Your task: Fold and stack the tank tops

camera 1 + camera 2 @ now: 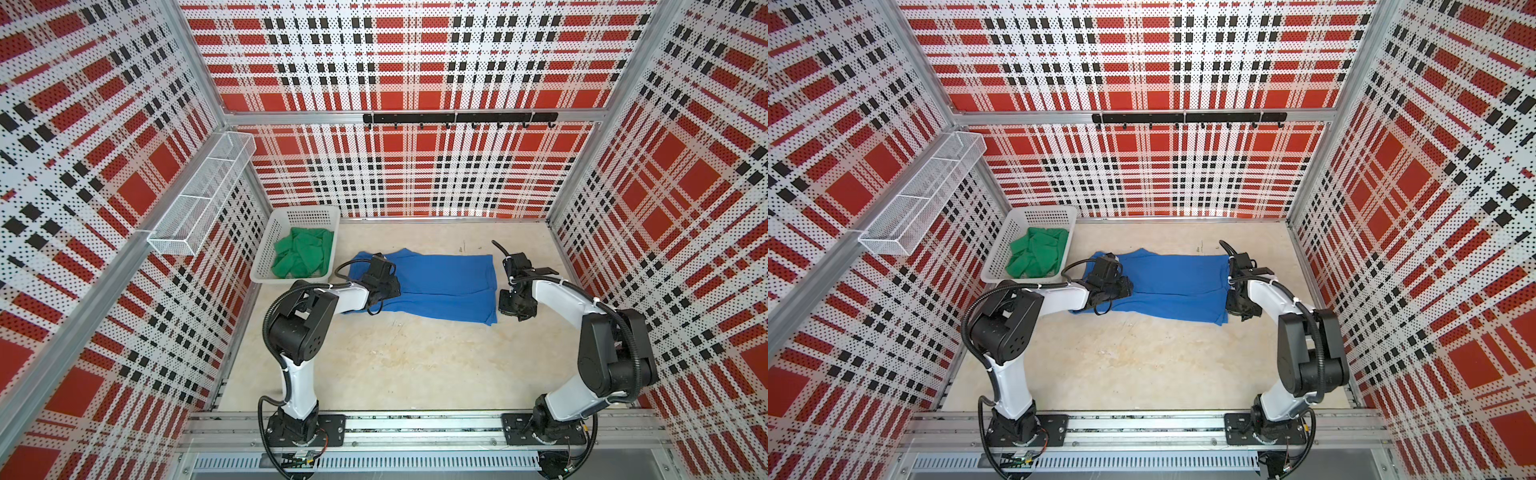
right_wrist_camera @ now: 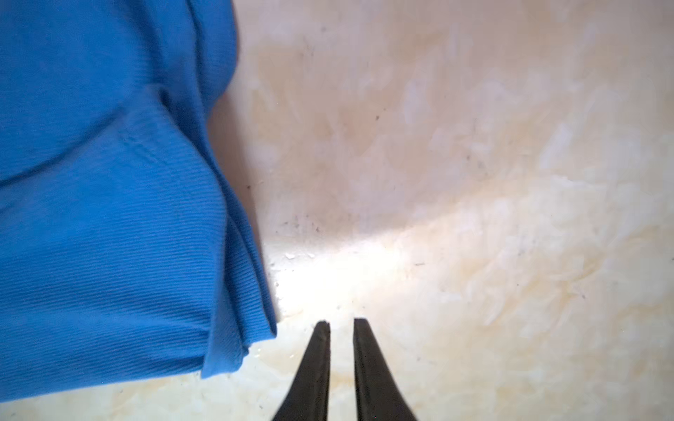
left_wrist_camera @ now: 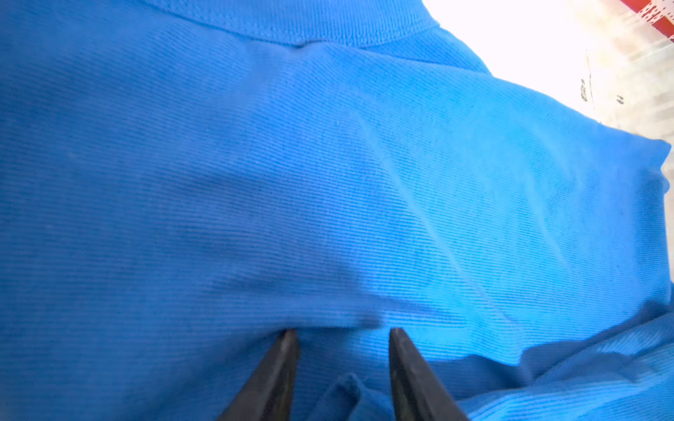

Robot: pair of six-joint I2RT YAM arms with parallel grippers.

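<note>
The blue tank top (image 1: 440,282) lies flat on the tabletop (image 2: 474,182), one end hidden under the left gripper (image 3: 343,331), whose jaws are parted on the cloth, the right gripper (image 2: 341,322) is narrowly parted and empty beside its other edge, and the green tank top (image 1: 305,253) lies crumpled in the basket (image 1: 305,216).

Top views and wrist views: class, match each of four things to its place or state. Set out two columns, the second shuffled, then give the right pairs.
Column 1
1. blue tank top
2. green tank top
3. left end effector
4. right end effector

Column 2
A. bunched inside the white basket
B. over bare table, beside the cloth's edge, nothing between its tips
C. laid out on the table
D. jaws apart, tips on blue fabric

Pairs: 1-C, 2-A, 3-D, 4-B
</note>
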